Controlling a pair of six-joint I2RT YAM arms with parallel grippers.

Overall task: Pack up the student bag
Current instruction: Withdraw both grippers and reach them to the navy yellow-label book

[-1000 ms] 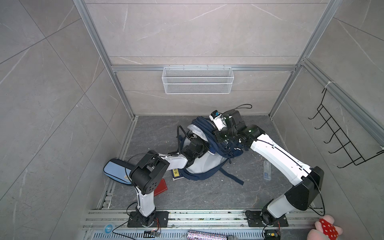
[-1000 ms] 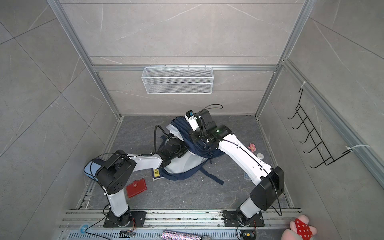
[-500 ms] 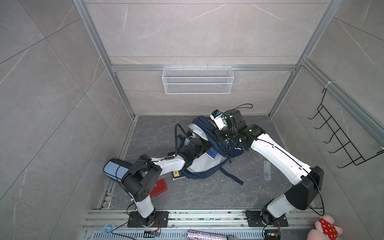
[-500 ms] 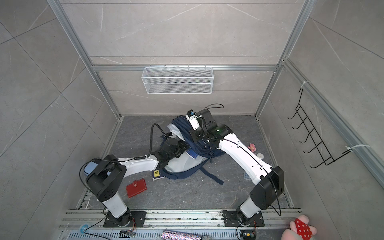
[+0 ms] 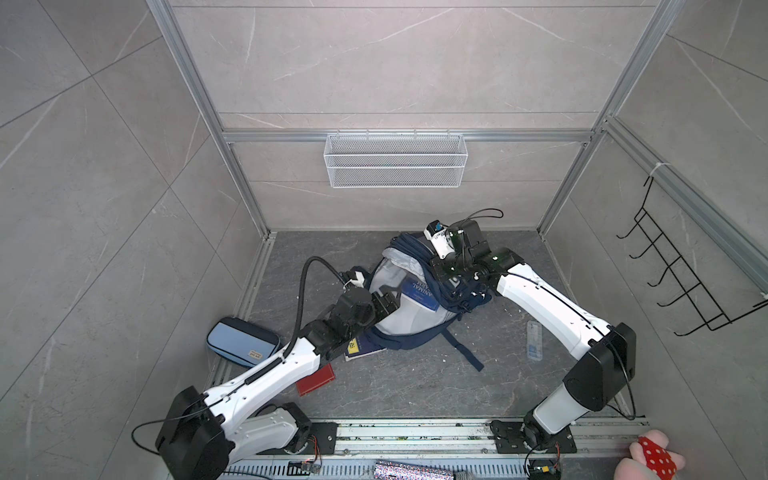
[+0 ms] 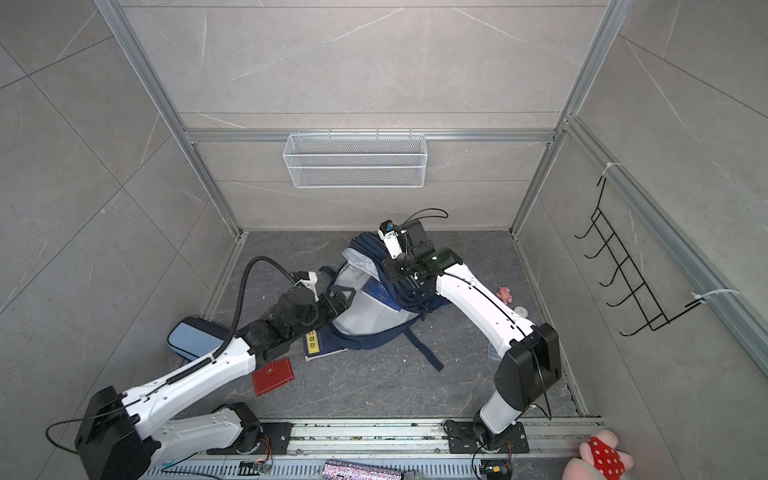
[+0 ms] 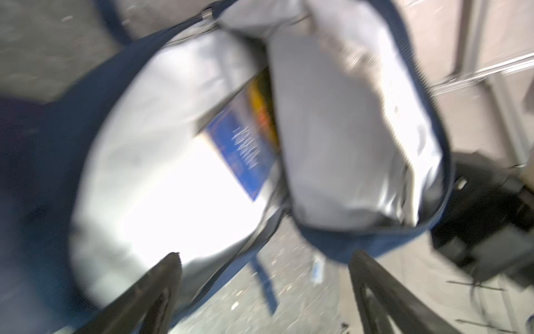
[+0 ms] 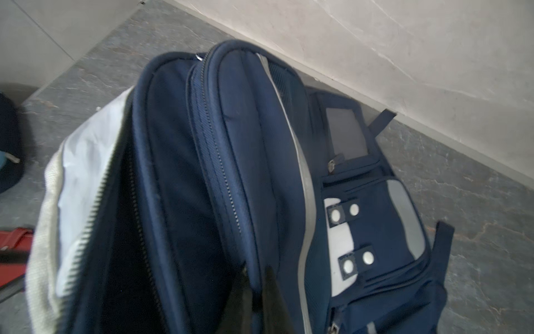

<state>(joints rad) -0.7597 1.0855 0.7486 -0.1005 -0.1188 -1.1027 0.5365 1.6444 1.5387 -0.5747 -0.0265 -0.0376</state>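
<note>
The student bag (image 5: 409,320) (image 6: 365,316) lies on the dark floor with its main compartment gaping and the pale lining (image 7: 346,130) showing. A blue book (image 5: 422,293) (image 6: 382,294) (image 7: 245,150) rests inside it. My left gripper (image 5: 388,301) (image 6: 338,301) (image 7: 265,256) is open just outside the bag's mouth, with nothing between its fingers. My right gripper (image 8: 255,274) is shut on the navy edge of the bag's front flap (image 8: 245,144) and holds it up. In both top views the bag's folds hide its fingertips.
A light-blue pencil case (image 5: 243,340) (image 6: 193,338) and a red wallet (image 5: 316,380) (image 6: 272,376) lie by the left arm. A dark book with a yellow label (image 5: 361,347) sticks out from under the bag. A clear case (image 5: 534,340) lies beside the right arm. A wire basket (image 5: 395,166) hangs on the back wall.
My left gripper has opened and drawn back out of the bag toward the left, leaving the blue book inside. The right gripper has kept its hold on the flap.
</note>
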